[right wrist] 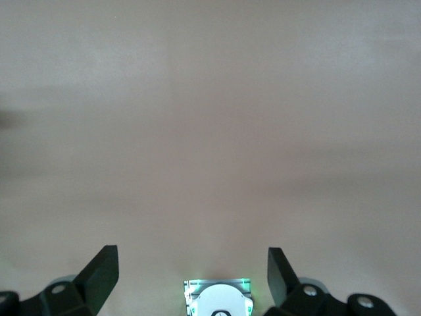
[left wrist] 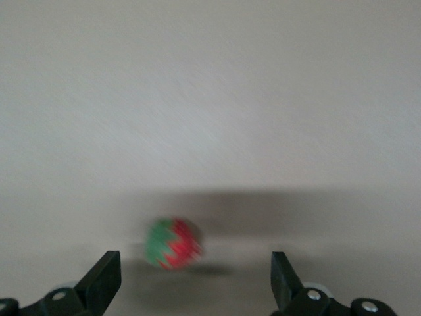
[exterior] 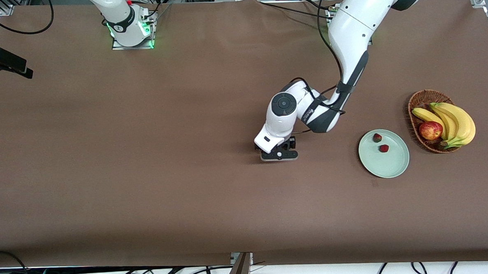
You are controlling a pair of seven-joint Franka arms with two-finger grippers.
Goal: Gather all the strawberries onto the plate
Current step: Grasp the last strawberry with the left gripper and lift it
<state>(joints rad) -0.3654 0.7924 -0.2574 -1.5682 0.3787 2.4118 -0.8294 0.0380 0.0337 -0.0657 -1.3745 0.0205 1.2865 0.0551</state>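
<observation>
Mid-bench, my left pincer [exterior: 278, 154] hangs spread over the last strawberry [left wrist: 173, 243]; two strawberries [exterior: 380, 143] already sit on the plate [exterior: 389, 165] toward my left arm's end. My right pincer [right wrist: 191, 276], spread too, is moving.

**Camera placement around the plate**

The table [exterior: 146, 157] is seen whole from a high camera facing the robots' bases, with the plate [exterior: 384, 153] toward the left arm's end; the left wrist camera is held low and close over the brown surface, well apart from the plate, between spread fingers [left wrist: 102, 280]; a strawberry [left wrist: 173, 243] is framed there, hidden in the front view; the right wrist camera is aimed down from higher up at the right arm's base [right wrist: 218, 299], also shown in the front view.
</observation>
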